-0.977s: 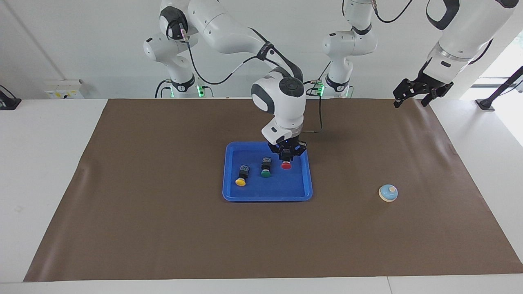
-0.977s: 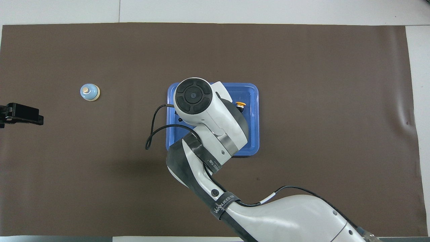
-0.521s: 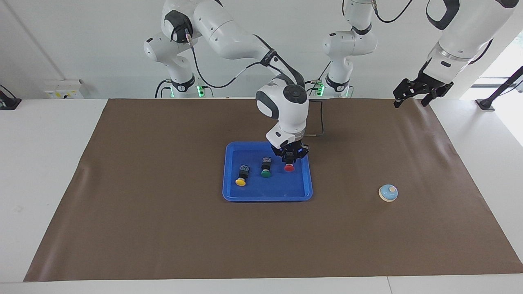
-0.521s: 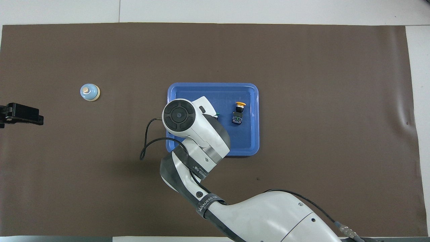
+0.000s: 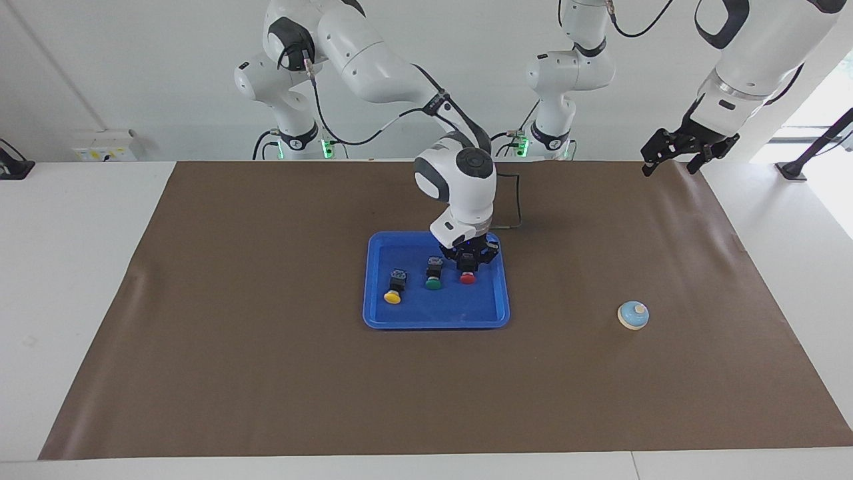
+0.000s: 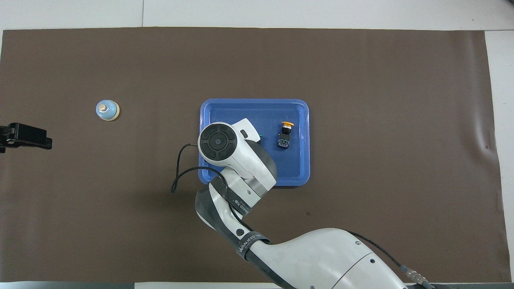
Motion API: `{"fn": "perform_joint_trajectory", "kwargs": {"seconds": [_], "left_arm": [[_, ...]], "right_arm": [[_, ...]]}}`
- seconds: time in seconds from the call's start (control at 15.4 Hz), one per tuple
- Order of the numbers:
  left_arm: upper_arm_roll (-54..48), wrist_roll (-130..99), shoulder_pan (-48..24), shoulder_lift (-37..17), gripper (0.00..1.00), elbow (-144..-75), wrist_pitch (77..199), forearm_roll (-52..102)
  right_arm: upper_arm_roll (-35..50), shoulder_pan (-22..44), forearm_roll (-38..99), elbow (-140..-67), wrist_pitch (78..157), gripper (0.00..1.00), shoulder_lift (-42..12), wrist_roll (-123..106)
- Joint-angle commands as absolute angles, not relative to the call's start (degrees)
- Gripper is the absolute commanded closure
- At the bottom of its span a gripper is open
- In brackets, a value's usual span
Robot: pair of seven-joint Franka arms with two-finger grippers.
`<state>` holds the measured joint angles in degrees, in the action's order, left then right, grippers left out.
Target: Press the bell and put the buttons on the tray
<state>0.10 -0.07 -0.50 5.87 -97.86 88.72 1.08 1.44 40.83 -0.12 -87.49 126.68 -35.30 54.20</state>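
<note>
On the blue tray [image 5: 436, 319]: three buttons, one bell [image 5: 632, 315] apart.
Yellow button [image 5: 393, 296], green button [image 5: 433, 283] and red button [image 5: 468, 277] lie in a row; right tool [image 5: 468, 261] opens low over the red one; left tool [image 5: 680, 151] waits, wide open.

Overhead, the right arm [image 6: 237, 160] hides the red button [image 5: 468, 277] and most of the green button [image 5: 433, 283]

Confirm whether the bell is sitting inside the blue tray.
No, the bell rests on the brown mat toward the left arm's end, apart from the tray.
</note>
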Motion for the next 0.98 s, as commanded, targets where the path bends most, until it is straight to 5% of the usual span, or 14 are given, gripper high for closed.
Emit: {"fn": "perform_joint_trajectory", "kwargs": {"seconds": [0.0, 0.91], "left_arm": [[0.4, -0.1, -0.6, 6.2, 0.00, -97.6, 87.7, 1.6], [0.4, -0.1, -0.6, 6.2, 0.00, -97.6, 87.7, 1.6]], "right_arm": [[1.5, 39.8, 0.8, -85.3, 122.2, 0.00, -34.0, 56.2], [1.1, 16.3, 2.4, -82.2, 107.3, 0.00, -21.5, 35.7]]}}
